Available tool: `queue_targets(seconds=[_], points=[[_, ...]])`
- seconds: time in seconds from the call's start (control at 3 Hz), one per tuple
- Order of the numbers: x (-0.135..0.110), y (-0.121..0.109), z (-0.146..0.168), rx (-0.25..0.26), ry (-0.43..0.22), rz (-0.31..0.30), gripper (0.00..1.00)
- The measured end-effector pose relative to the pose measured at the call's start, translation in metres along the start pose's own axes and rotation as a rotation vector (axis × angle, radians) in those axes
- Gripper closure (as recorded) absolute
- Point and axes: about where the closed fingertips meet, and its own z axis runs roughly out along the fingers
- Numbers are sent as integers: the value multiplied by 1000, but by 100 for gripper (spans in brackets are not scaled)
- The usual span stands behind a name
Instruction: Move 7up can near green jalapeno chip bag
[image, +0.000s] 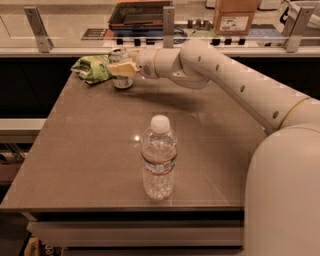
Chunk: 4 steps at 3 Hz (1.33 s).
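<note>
- green jalapeno chip bag (92, 68): crumpled, lying flat at the table's (85, 145) far left corner, close to the far edge.
- 7up can (121, 83): upright on the table just right of the bag, near the far edge. Its left side is touching or almost touching the bag's right end; I cannot tell which.
- gripper (119, 69): at the can, reaching in from the right. Jaws are opening around the can's middle, with one yellowish finger (124, 69) crossing its front. The can's base looks to be down on the tabletop.
- water bottle (159, 159): clear plastic with a white cap, upright near the middle of the near edge, well apart from can and bag.
- arm (235, 85): white, stretching from the near right corner across the table toward the far left corner.
</note>
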Motion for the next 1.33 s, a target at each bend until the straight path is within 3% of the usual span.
queue_targets(seconds=[1.0,1.33], points=[[-1,6,7,-13,-2,1,16],[-1,8,10,-18,-2,1,0]])
